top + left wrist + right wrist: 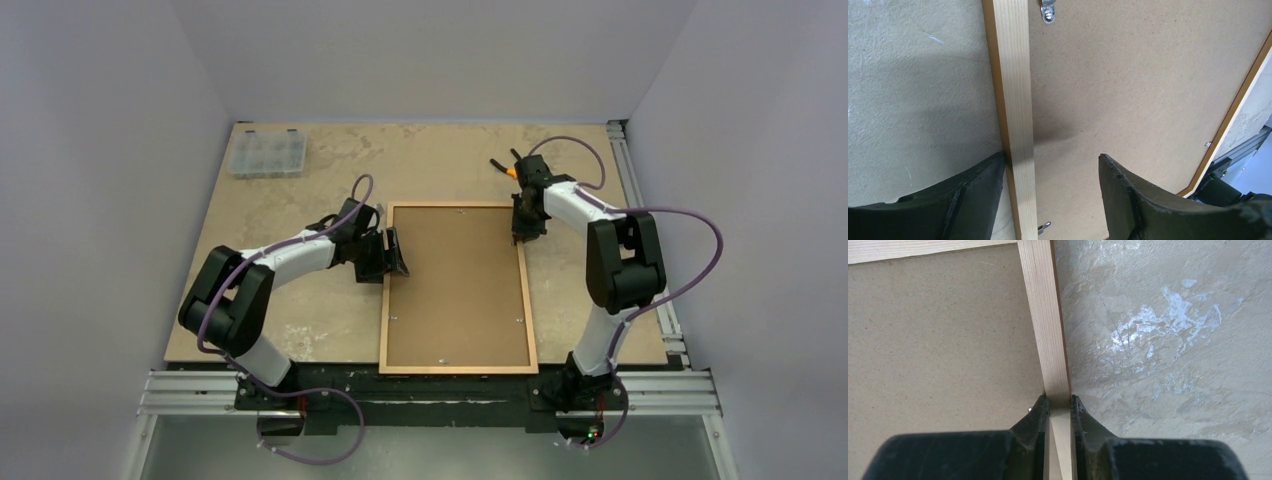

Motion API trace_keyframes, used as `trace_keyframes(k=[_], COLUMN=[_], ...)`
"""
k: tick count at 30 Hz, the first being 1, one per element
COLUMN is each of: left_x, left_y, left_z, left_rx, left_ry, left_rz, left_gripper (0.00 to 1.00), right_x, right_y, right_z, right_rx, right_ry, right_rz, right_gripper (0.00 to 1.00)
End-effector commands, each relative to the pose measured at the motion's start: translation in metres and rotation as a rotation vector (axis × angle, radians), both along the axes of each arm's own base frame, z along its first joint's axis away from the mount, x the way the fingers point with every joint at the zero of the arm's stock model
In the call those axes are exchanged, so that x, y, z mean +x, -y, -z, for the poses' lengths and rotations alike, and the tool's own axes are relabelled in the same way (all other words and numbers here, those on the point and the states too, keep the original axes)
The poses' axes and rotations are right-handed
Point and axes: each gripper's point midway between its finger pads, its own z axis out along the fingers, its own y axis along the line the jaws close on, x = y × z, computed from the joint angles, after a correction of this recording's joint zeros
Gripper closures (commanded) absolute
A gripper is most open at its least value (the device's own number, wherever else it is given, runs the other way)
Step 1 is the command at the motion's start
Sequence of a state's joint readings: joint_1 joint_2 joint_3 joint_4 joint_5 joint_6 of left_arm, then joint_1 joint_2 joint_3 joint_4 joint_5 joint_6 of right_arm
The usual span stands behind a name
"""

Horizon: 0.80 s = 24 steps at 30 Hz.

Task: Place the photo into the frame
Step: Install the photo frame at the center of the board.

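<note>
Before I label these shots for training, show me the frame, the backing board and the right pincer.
frame (1044, 315): right wrist view, bare wood of its side rail.
backing board (455, 290): top view, its middle.
right pincer (1058, 403): right wrist view, midway between the fingertips pinching the rail.

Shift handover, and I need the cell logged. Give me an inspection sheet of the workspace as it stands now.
Surface: beige mottled table, whitish scuffs.
Job's things: frame lying back up, brown backing panel in it; photo not seen.
Clutter: clear compartment box at the far left corner.
Grippers: left gripper jaws open astride the frame's left rail; right gripper shut on its right rail near the far corner.
Cables: purple cables looping from both arms.
Surroundings: white walls; aluminium rails at the near edge.
</note>
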State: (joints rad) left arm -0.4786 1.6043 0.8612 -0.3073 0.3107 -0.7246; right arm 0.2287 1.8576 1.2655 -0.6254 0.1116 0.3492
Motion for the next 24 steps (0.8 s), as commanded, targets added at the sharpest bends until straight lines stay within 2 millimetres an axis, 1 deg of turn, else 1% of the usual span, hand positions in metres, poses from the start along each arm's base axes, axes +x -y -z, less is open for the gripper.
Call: trace_keyframes(k=[1, 6, 8, 10, 13, 16, 19, 24], left_x=[-0.008, -0.003, 0.003, 0.01, 0.02, 0.032, 0.043, 0.063], left_y=[0.002, -0.006, -0.008, -0.01, -0.015, -0.016, -0.016, -0.014], left_z=[0.011, 0.005, -0.001, -0.006, -0.01, -0.013, -0.017, -0.02], left_rx=[0.005, 0.05, 0.067, 0.088, 0.12, 0.131, 0.136, 0.17], left_ry=[-0.03, 0.011, 0.035, 0.057, 0.072, 0.087, 0.097, 0.112], left_rz=[0.007, -0.002, -0.005, -0.011, -0.025, -0.039, -0.051, -0.059], left_gripper=[0.33, 0.32, 0.31, 0.3, 0.3, 0.3, 0.3, 0.3], right_x=[-0.004, -0.001, -0.001, -0.005, -0.014, -0.025, -0.036, -0.047], right_y=[-0.008, -0.015, -0.02, -0.025, -0.034, -0.037, -0.036, -0.034], right_z=[0.01, -0.016, -0.027, -0.033, -0.036, -0.03, -0.023, -0.012], right_rx=[0.042, 0.127, 0.182, 0.238, 0.302, 0.331, 0.333, 0.331], right_ry=[-0.005, 0.055, 0.077, 0.086, 0.084, 0.07, 0.052, 0.03], right_rz=[0.011, 0.003, 0.005, 0.001, -0.014, -0.016, -0.015, -0.016], right_gripper=[0.84, 0.4, 0.27, 0.2, 0.18, 0.18, 0.18, 0.18])
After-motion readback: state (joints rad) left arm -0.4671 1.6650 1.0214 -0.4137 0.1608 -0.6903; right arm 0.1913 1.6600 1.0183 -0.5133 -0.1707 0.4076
